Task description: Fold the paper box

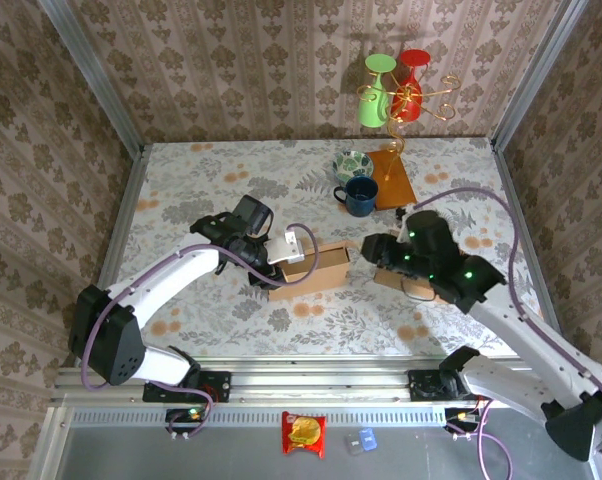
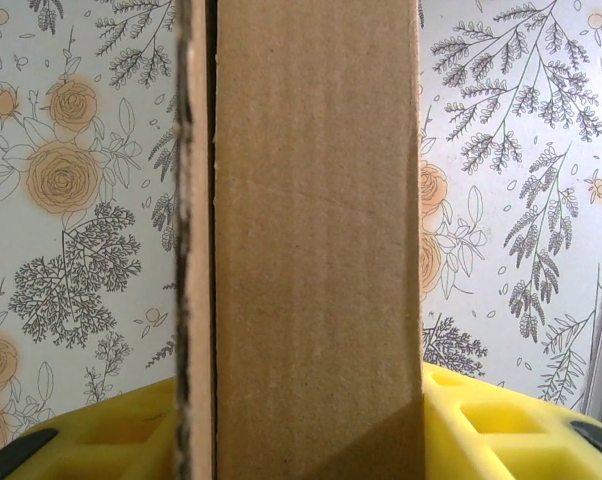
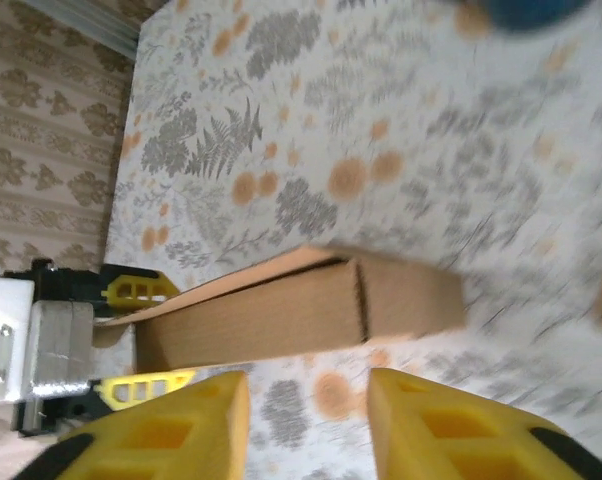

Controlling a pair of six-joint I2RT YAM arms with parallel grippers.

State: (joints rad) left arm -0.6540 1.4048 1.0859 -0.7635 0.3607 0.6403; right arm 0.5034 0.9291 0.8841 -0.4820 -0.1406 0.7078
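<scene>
The left gripper (image 2: 316, 440) is clamping one end of the long brown cardboard box (image 1: 309, 268), with the box's whole width pinched between its yellow fingers (image 2: 501, 420). The box is lying just ahead of the right gripper (image 3: 306, 420), its long axis stretching away toward the left gripper. The right gripper is hanging low and tilted toward the box, jaws partly open and holding nothing.

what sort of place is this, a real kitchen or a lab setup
Most likely a robot test cell dressed as a home: wallpaper panels set in a metal frame, left arm and right arm bolted to a rail at the floral table, with a paper box and blue mug as props.
</scene>
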